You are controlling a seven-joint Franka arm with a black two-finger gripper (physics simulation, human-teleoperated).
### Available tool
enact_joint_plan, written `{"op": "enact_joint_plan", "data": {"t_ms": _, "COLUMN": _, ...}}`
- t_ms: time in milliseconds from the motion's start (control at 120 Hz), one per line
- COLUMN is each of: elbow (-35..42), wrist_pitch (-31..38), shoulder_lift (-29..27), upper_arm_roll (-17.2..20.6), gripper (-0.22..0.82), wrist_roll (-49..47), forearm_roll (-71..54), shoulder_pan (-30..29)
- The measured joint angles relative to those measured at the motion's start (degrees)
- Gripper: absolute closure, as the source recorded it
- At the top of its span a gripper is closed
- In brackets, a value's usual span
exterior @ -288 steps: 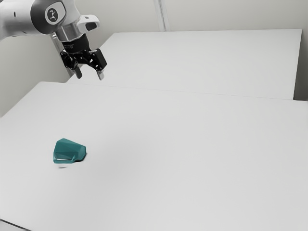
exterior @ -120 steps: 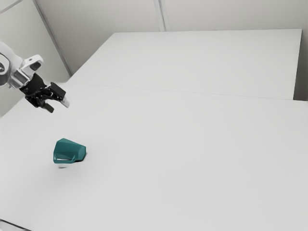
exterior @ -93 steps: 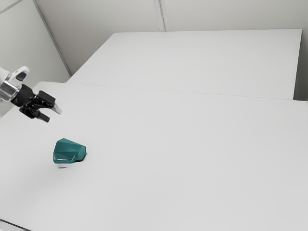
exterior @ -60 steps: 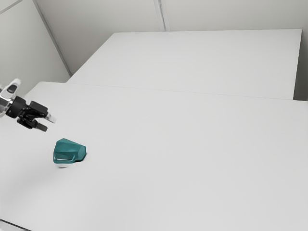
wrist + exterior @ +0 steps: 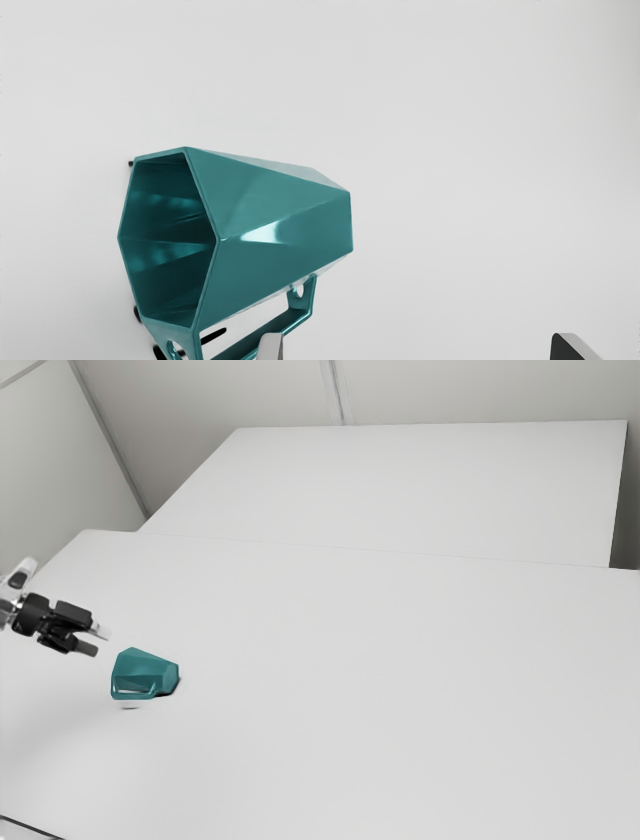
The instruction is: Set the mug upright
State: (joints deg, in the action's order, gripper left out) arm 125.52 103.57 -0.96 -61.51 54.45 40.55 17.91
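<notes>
The teal faceted mug (image 5: 146,674) lies on its side on the white table, toward the exterior view's left. My gripper (image 5: 94,641) is above the table, up and to the exterior view's left of the mug, holding nothing. In the wrist view the mug (image 5: 280,220) shows its dark hollow mouth at one end and its narrower base at the other, its handle on the side nearer my fingers. The gripper (image 5: 417,345) stands open there with its fingers wide apart; one fingertip overlaps the handle in the picture, and whether they touch I cannot tell.
The white table (image 5: 380,690) stretches far toward the exterior view's right. Behind it is another white surface (image 5: 420,490), with pale walls beyond. A dark line (image 5: 30,827) runs along the table's near left corner.
My arm has swung toward the exterior view's left and come down closer to the mug, the hand tilting over on the way. The mug has stayed where it was.
</notes>
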Motion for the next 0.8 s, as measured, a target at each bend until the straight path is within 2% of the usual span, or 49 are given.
{"op": "enact_joint_plan", "data": {"t_ms": 367, "elbow": -0.2, "wrist_pitch": -7.21, "shoulder_lift": 8.08, "upper_arm_roll": -0.1, "gripper": 0.03, "wrist_roll": 14.2, "forearm_roll": 8.97, "shoulder_pan": -7.66}}
{"op": "enact_joint_plan", "data": {"t_ms": 458, "elbow": -0.89, "wrist_pitch": -9.28, "shoulder_lift": 11.6, "upper_arm_roll": 0.15, "gripper": 0.03, "wrist_roll": 17.35, "forearm_roll": 10.84, "shoulder_pan": -9.28}}
{"op": "enact_joint_plan", "data": {"t_ms": 667, "elbow": -5.31, "wrist_pitch": -13.63, "shoulder_lift": 18.36, "upper_arm_roll": 3.25, "gripper": 0.03, "wrist_roll": 23.58, "forearm_roll": 15.03, "shoulder_pan": -12.91}}
{"op": "enact_joint_plan", "data": {"t_ms": 800, "elbow": -7.93, "wrist_pitch": -15.99, "shoulder_lift": 22.18, "upper_arm_roll": 7.15, "gripper": 0.03, "wrist_roll": 26.72, "forearm_roll": 17.43, "shoulder_pan": -16.16}}
